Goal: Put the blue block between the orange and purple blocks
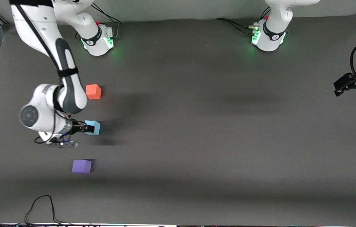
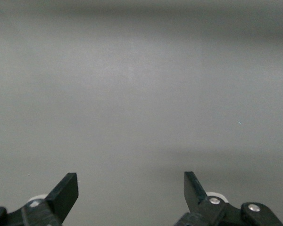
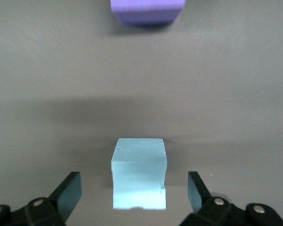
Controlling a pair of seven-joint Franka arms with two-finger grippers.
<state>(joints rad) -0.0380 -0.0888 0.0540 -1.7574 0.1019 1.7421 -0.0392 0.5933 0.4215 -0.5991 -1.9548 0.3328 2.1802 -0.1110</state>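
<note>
Resting on the surface [image 1: 196, 126] between the orange block [image 1: 93, 91] and purple block [image 1: 82, 166], the blue block [image 3: 139, 173] is untouched, below the spread right pincer [image 3: 134, 190]; the left pincer [image 2: 131, 190] is held spread, waiting.

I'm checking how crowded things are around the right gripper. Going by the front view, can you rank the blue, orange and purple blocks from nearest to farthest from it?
1. Blue block: below the open fingers of the right gripper.
2. Purple block: toward the front camera.
3. Orange block: toward the robots' bases; slightly farther than purple, nearly a tie.
</note>
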